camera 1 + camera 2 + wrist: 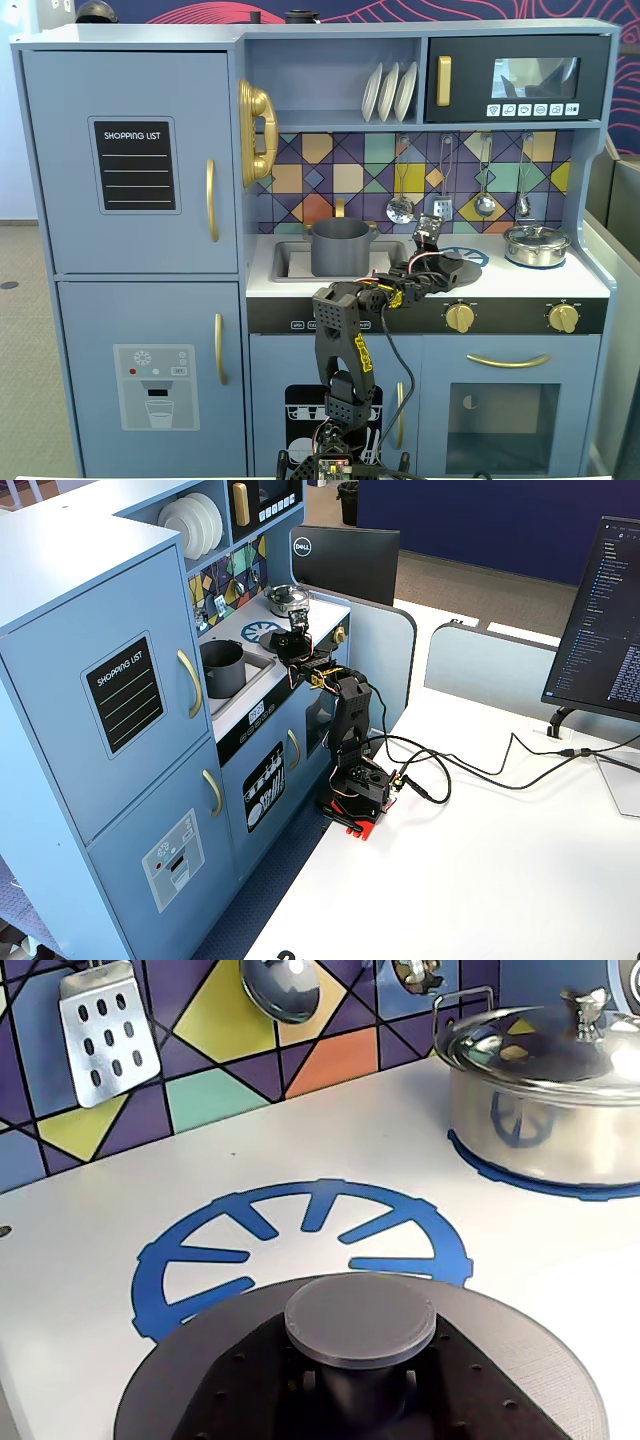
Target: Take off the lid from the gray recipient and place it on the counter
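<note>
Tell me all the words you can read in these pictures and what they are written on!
"SHOPPING LIST": on the black chalkboard on the upper cupboard door, readable in both fixed views.
"DELL": on the back of the black monitor behind the toy kitchen.
Too small or blurred to read: the microwave buttons, the small labels beside the stove knobs, the ice dispenser panel, and the text on the computer screen.

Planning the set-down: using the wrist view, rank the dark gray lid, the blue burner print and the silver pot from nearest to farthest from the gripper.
1. Lid, bottom centre, at the gripper.
2. Blue burner print, just beyond the lid.
3. Silver pot, upper right.
</note>
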`<state>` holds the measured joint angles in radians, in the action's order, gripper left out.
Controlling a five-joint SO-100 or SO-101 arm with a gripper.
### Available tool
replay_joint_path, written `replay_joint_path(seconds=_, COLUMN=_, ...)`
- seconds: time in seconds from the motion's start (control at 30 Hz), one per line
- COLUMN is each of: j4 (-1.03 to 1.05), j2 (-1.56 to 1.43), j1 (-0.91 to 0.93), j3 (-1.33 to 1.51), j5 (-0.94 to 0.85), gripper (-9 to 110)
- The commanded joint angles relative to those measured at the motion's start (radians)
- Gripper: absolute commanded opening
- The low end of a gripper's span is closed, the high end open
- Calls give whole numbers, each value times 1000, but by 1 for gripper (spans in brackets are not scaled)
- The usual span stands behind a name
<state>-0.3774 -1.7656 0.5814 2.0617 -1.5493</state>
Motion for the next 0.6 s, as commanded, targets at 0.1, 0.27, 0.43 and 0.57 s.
replay_joint_path(seconds=0.1, j4=-40, j2=3, j1=-12, j3=2, j5=-11, gripper=0)
replay_joint_path(seconds=0.27, j4=-40, j2=5, j1=-23, j3=15, j5=-43, gripper=0)
replay_joint_path(seconds=0.43, j4=-28, j2=6, j1=-41, j3=12, j5=-103, gripper=0)
replay_joint_path(seconds=0.57, j4=-23, j2=6, j1=-46, j3=2, j5=-109, gripper=0)
